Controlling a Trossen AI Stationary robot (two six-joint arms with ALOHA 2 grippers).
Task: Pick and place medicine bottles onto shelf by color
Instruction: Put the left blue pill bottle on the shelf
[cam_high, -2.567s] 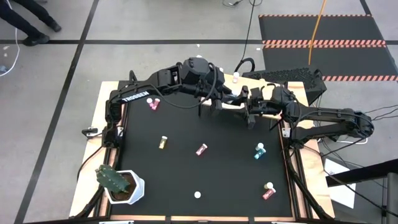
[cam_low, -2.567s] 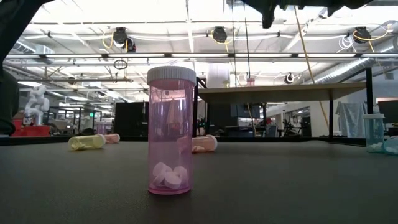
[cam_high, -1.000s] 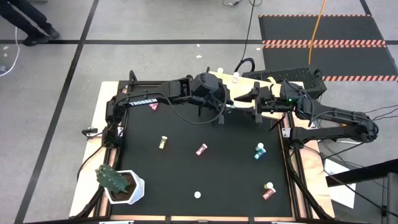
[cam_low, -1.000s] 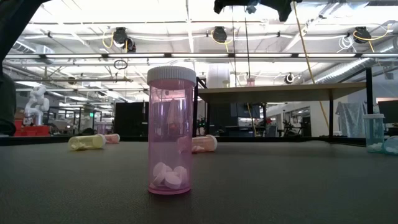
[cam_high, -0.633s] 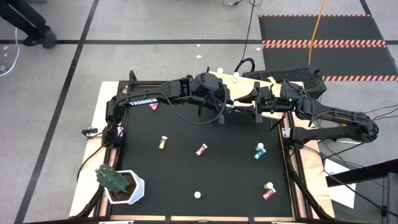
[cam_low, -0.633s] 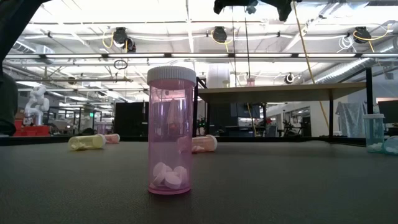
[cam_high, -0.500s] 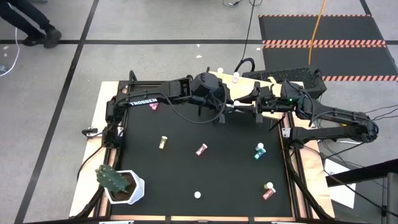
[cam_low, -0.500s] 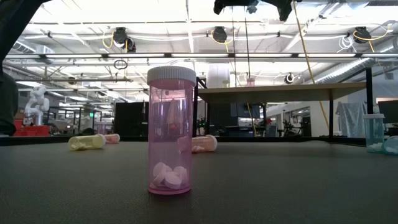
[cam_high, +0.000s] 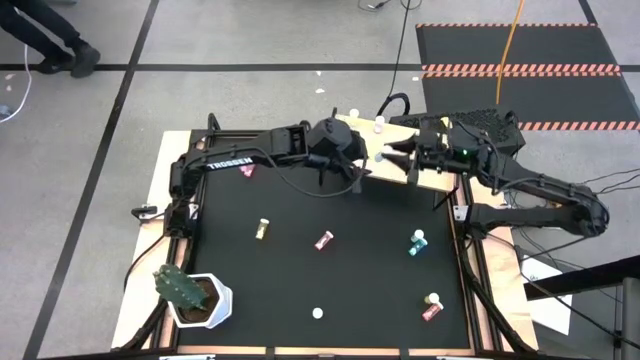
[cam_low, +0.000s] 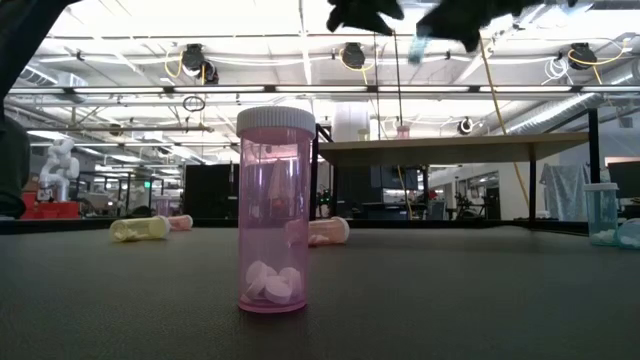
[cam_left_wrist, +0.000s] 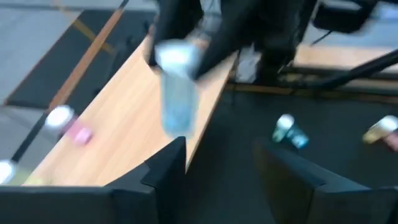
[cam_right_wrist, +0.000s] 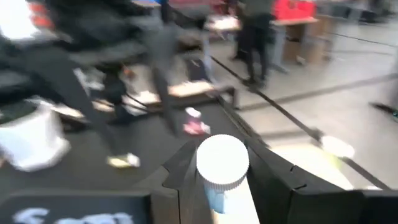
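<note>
Above the black desk (cam_high: 330, 270), the right jaws (cam_right_wrist: 217, 186) grip a white-capped pale teal medicine bottle (cam_right_wrist: 221, 167) upright over the light wooden shelf (cam_high: 430, 170), while the nearby left jaws (cam_left_wrist: 217, 168) stand open, empty.

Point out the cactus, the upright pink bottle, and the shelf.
cactus (cam_high: 176, 285): high view, green stem.
upright pink bottle (cam_low: 275, 215): low view, middle of its body.
shelf (cam_high: 390, 172): high view, bare wooden top.

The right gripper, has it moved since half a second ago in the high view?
Yes. The right gripper, shut on a teal bottle, has shifted away from the black tabletop, over the shelf, carrying the bottle away from the left gripper.
</note>
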